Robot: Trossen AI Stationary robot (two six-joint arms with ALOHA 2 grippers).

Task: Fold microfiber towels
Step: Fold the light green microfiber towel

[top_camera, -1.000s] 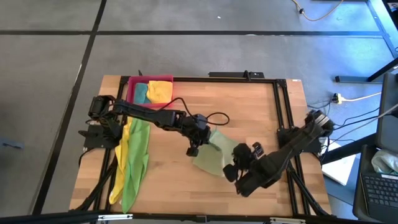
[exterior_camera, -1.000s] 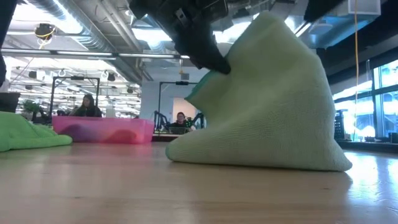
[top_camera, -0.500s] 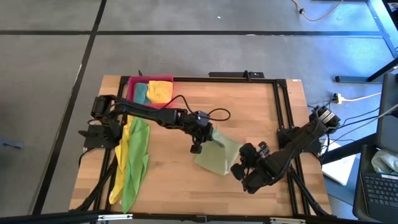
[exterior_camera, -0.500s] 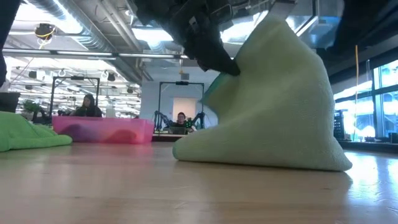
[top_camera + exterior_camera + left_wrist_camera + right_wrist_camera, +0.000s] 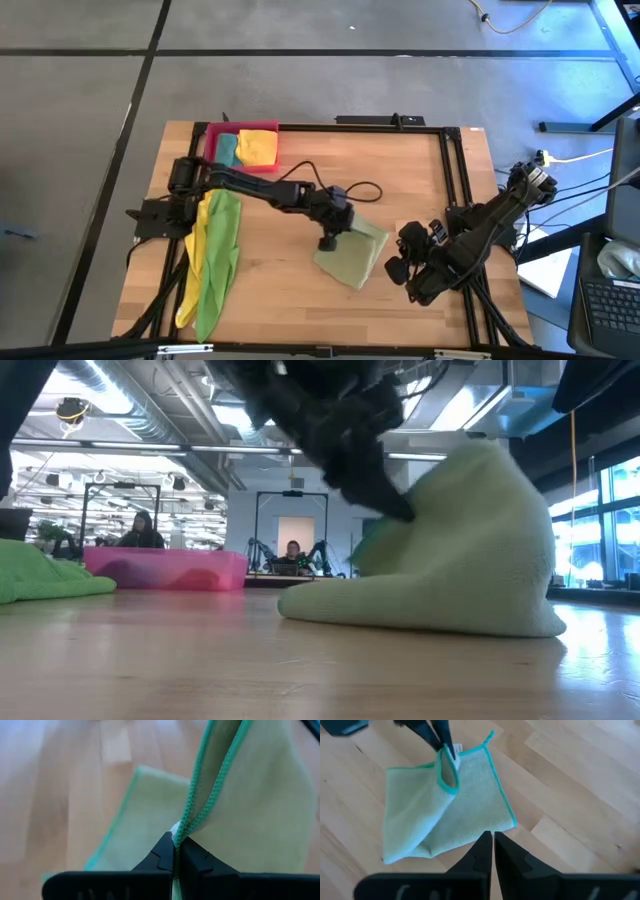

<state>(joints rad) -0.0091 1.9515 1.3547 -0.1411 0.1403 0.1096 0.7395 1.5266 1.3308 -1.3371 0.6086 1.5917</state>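
- Left gripper pinches the olive towel by its teal hem at mid-table, fold half laid.
- Right gripper just beside it, fingers near closed, empty.
- Two folded in tray; yellow towel and green towel left, I'd say.

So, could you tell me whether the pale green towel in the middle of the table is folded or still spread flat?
Partly folded: the pale olive-green towel lies doubled, while the left gripper pinches one edge above the table.
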